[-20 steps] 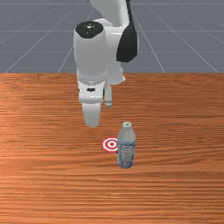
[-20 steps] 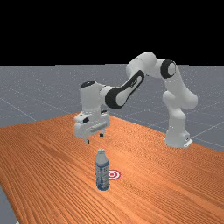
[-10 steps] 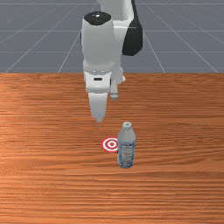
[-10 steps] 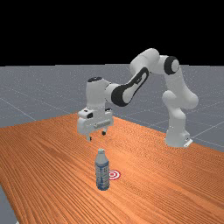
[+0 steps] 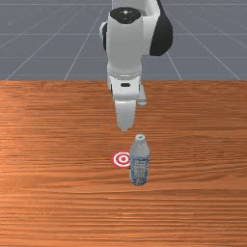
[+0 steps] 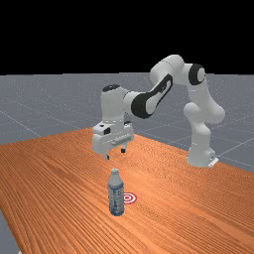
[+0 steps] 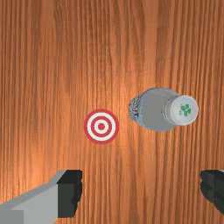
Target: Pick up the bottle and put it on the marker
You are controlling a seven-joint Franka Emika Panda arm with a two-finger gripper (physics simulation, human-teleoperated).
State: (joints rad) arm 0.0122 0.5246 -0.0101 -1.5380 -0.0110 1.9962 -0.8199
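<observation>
In the far view my gripper hangs above the table, over and behind the bottle, its two dark fingertips spread. The bottle stands upright, clear with a blue label and white cap. Beside its base lies the flat red-and-white ringed marker. From the front, the hand is above and behind both; the bottle partly covers the right edge of the marker. Looking down in the wrist view, my gripper is wide open with nothing between the fingers; bottle and marker lie beyond them, apart.
The wooden table spreads around the bottle and marker. At the far view's right, the arm's base stands on the tabletop, with the arm raised well above the wood.
My hand has moved toward the front view's right, and toward the far view's right, and has turned somewhat. Bottle and marker have stayed where they were.
</observation>
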